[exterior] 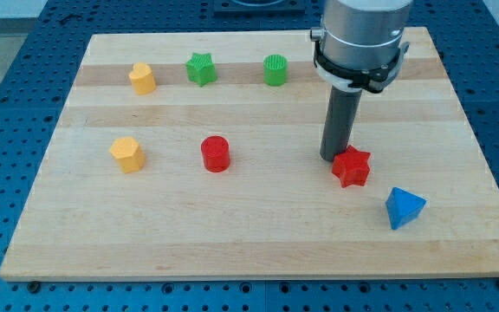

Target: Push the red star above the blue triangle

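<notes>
red star (pixel 352 166) just right of my tip (pixel 332 157), touching

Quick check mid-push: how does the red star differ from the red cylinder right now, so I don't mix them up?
The red star has pointed lobes; the red cylinder is round with a flat top. The star lies toward the view's right, close to the blue triangle; the cylinder stands near the board's middle, alone. My tip is right at the star's upper-left edge, while the cylinder is well clear of it. Both are red and similar in size.
</notes>
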Motion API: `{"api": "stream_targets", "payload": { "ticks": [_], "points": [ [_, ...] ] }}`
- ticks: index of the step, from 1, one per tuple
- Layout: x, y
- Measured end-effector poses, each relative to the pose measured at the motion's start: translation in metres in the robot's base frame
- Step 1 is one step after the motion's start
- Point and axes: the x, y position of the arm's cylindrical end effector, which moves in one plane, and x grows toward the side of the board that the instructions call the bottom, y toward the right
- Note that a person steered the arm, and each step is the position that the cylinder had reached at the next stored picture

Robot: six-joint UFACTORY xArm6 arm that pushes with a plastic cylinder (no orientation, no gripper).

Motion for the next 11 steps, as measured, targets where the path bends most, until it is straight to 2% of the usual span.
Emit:
{"api": "stream_targets", "payload": {
  "ticks": [1, 3, 4, 5, 8, 11],
  "points": [
    [0.009, 0.005],
    [0.000, -0.034],
    [0.014, -0.034],
    [0.021, -0.025],
    [0.021, 0.053],
    [0.024, 0.052]
  ]
}}
